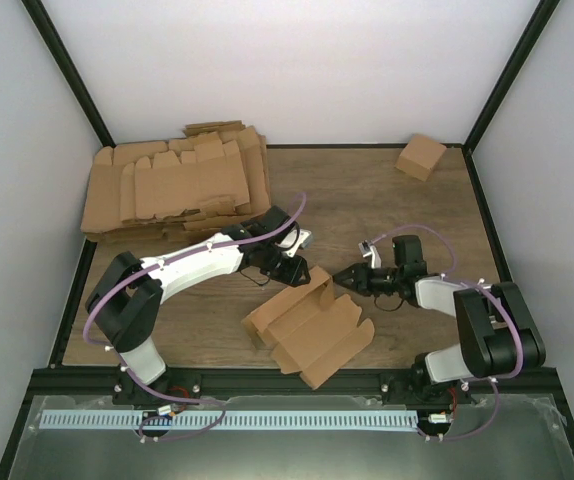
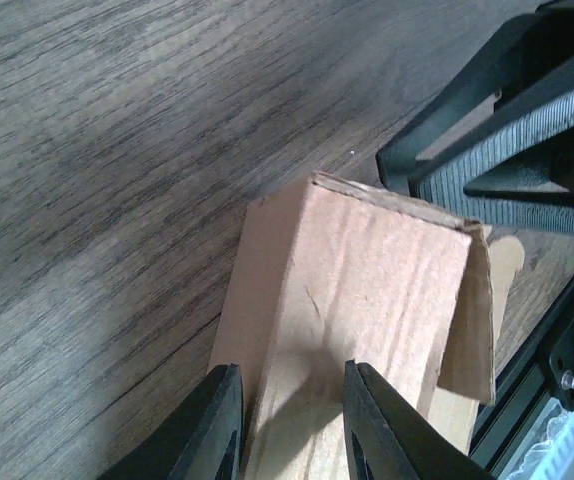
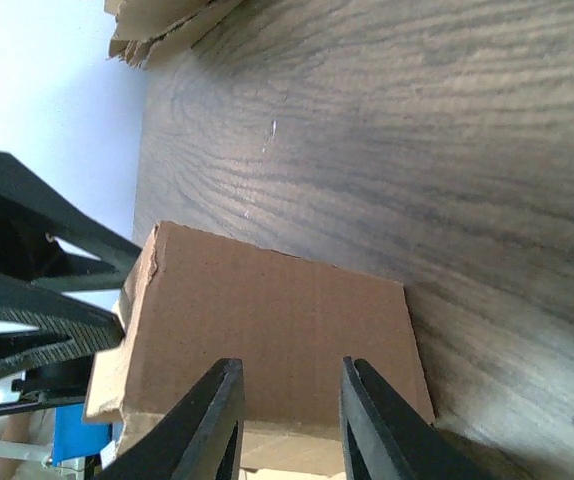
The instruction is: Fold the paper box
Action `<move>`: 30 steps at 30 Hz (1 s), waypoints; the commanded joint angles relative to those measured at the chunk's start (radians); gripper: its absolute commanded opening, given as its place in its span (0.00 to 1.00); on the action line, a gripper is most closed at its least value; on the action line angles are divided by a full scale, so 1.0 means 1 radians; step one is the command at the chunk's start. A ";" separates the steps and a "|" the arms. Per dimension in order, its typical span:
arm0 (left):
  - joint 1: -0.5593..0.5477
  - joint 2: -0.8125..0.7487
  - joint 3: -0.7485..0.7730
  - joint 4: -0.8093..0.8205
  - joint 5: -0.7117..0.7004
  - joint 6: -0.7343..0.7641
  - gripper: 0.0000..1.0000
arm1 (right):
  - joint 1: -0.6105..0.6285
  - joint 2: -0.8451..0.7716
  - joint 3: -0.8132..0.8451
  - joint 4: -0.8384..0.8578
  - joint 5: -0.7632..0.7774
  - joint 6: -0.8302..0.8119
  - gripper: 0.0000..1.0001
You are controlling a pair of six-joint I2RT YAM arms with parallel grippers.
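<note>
The partly folded cardboard box lies open on the wooden table between the arms, with one end flap standing up. My left gripper is at the flap's left side and my right gripper at its right side, facing each other. In the left wrist view the left gripper is open, with the flap just ahead of its fingers and the right gripper's fingers beyond. In the right wrist view the right gripper is open, with the flap's panel in front of it.
A stack of flat cardboard blanks lies at the back left and also shows in the right wrist view. A small folded box stands at the back right. Black frame rails edge the table.
</note>
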 commanded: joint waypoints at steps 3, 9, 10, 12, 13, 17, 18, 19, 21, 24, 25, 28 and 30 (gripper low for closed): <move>-0.002 0.011 0.010 0.034 0.031 -0.003 0.31 | 0.014 -0.059 -0.042 0.035 -0.013 -0.035 0.30; -0.002 0.007 0.013 0.024 0.032 0.005 0.31 | 0.023 -0.087 -0.065 0.032 0.004 -0.032 0.31; -0.002 0.006 0.015 0.020 0.033 0.012 0.31 | 0.026 -0.093 -0.068 0.027 0.010 -0.038 0.32; -0.002 0.006 0.019 0.009 0.046 0.024 0.31 | 0.034 -0.112 -0.074 0.016 0.030 -0.046 0.35; -0.002 0.006 0.021 0.002 0.049 0.033 0.31 | 0.039 -0.123 -0.077 0.013 0.040 -0.052 0.36; -0.002 0.007 0.033 -0.026 0.044 0.065 0.31 | 0.045 -0.179 -0.102 0.032 0.077 -0.057 0.42; -0.002 0.006 0.035 -0.028 0.044 0.070 0.31 | 0.045 -0.200 -0.107 0.042 0.098 -0.049 0.43; -0.002 0.003 0.035 -0.029 0.044 0.072 0.31 | 0.045 -0.216 -0.112 0.056 0.116 -0.041 0.43; -0.001 0.003 0.036 -0.029 0.048 0.076 0.31 | 0.045 -0.246 -0.117 0.075 0.155 -0.027 0.45; -0.002 0.001 0.036 -0.031 0.050 0.078 0.31 | 0.046 -0.282 -0.121 0.096 0.209 -0.019 0.46; -0.002 0.002 0.036 -0.033 0.050 0.080 0.31 | 0.045 -0.294 -0.127 0.109 0.217 -0.018 0.47; -0.002 -0.001 0.033 -0.037 0.049 0.086 0.31 | 0.049 -0.361 -0.195 0.223 0.219 0.006 0.58; -0.002 -0.002 0.033 -0.042 0.049 0.090 0.31 | 0.063 -0.445 -0.267 0.296 0.268 0.018 0.64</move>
